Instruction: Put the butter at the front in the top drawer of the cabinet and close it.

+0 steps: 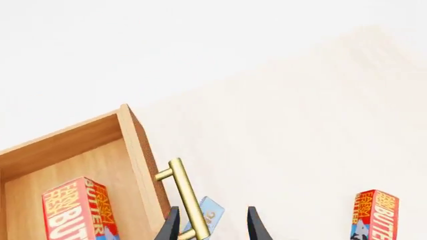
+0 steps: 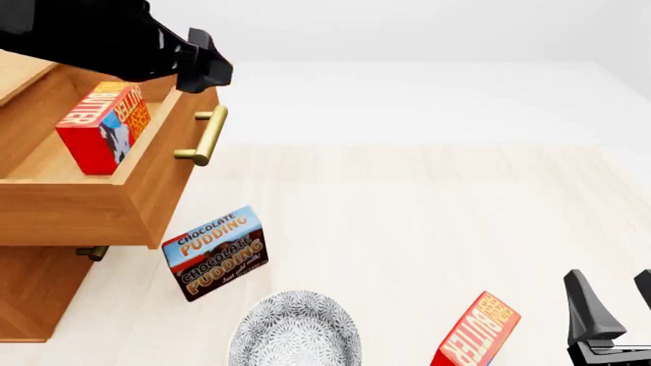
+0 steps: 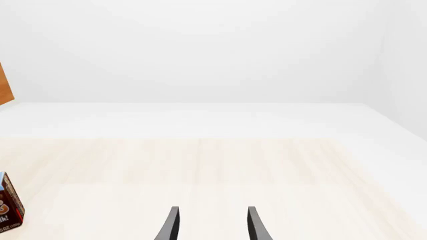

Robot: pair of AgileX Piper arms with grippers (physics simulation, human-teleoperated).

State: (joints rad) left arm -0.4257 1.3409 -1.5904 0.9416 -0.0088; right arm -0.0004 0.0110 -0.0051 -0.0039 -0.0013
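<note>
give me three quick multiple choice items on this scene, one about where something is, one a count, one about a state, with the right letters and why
1. Where is the chocolate pudding box?
A. inside the top drawer
B. on the table, in front of the cabinet's drawers
C. on the patterned plate

2. How many butter cartons show in the front view?
A. one
B. two
C. three

3. What state is the top drawer in?
A. pulled out, open
B. pushed fully shut
C. taken out of the cabinet

Answers:
1. B, it stands on the table beside the cabinet, behind the plate and apart from it.
2. B, one butter carton stands in the drawer and a second carton leans on the table near the right gripper.
3. A, the drawer juts out with its inside and its brass handle in view; the left gripper is open above and clear of that handle.
</note>
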